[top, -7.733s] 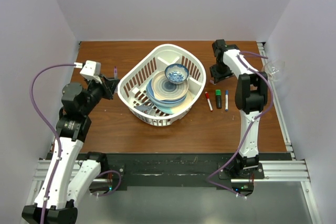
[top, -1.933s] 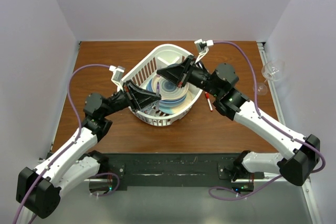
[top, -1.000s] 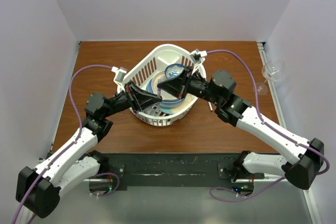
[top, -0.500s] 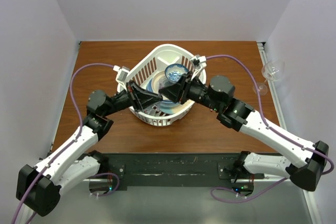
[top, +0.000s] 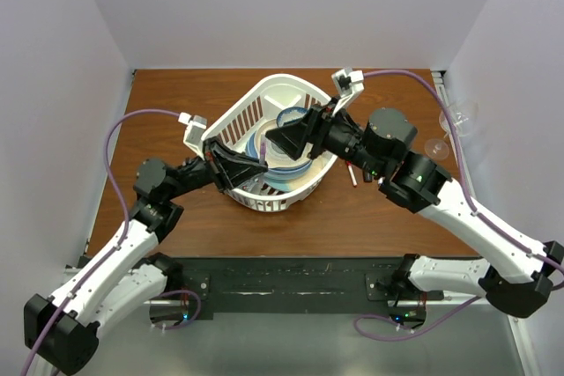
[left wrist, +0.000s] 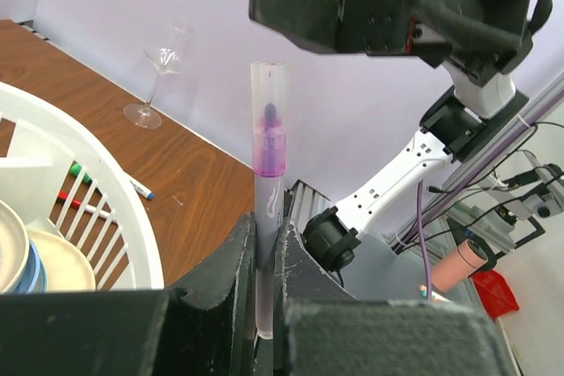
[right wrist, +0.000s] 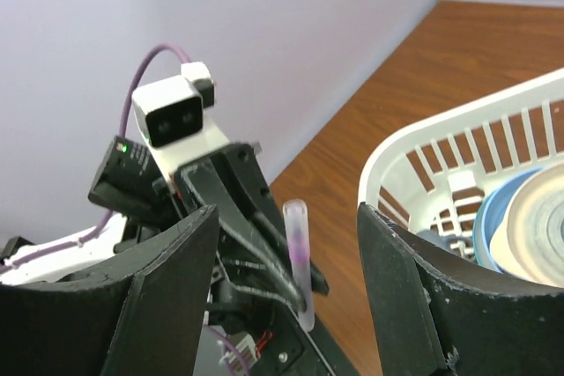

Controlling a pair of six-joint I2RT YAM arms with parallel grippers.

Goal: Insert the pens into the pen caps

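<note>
Pen (left wrist: 269, 129), clear with purple tip, stands upright clamped in the left jaws over the basket (top: 291, 79); right jaws gape apart nearby, and a bump could drop it inside

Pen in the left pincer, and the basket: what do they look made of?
Pen: likely frosted translucent plastic, since the purple insert shows through the barrel. Basket: glossy white moulded plastic, judging by its slotted wall.
</note>
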